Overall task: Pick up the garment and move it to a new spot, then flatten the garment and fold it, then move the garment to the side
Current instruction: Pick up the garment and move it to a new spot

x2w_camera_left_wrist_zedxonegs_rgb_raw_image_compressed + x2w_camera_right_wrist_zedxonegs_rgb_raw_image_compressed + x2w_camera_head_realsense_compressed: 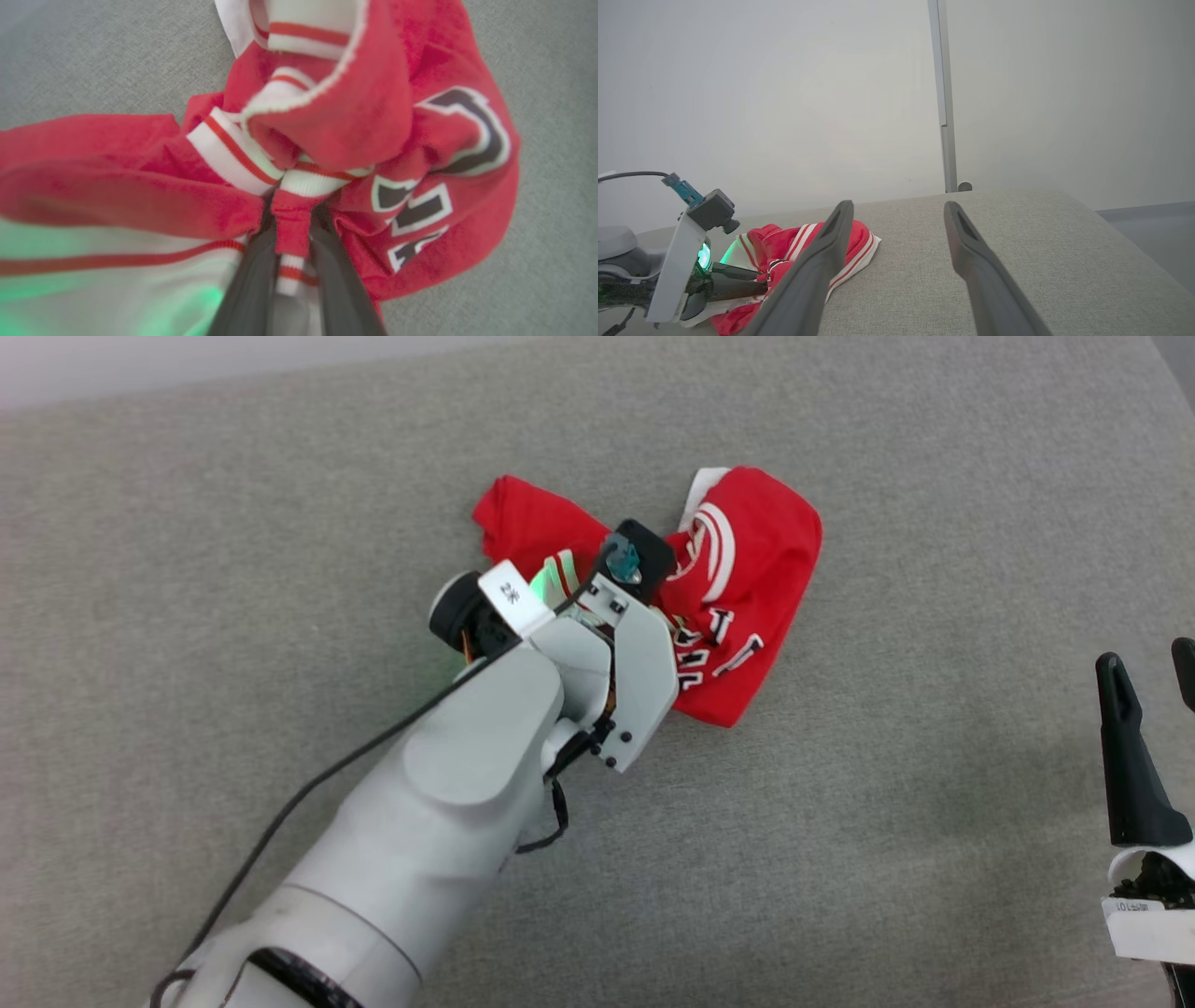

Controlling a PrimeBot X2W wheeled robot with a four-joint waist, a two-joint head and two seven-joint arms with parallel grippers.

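Left end effector [294, 217] tight on garment [364, 121]

Spreads as a bench [233, 569] covered in grey woven fabric, rounded at a far corner. Bears one crumpled red garment [766, 546] near the middle, black lettering showing.

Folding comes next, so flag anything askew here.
The garment lies crumpled in a heap, its lettering creased and partly hidden. The left gripper pinches a bunched fold at the striped trim. Nothing looks torn.
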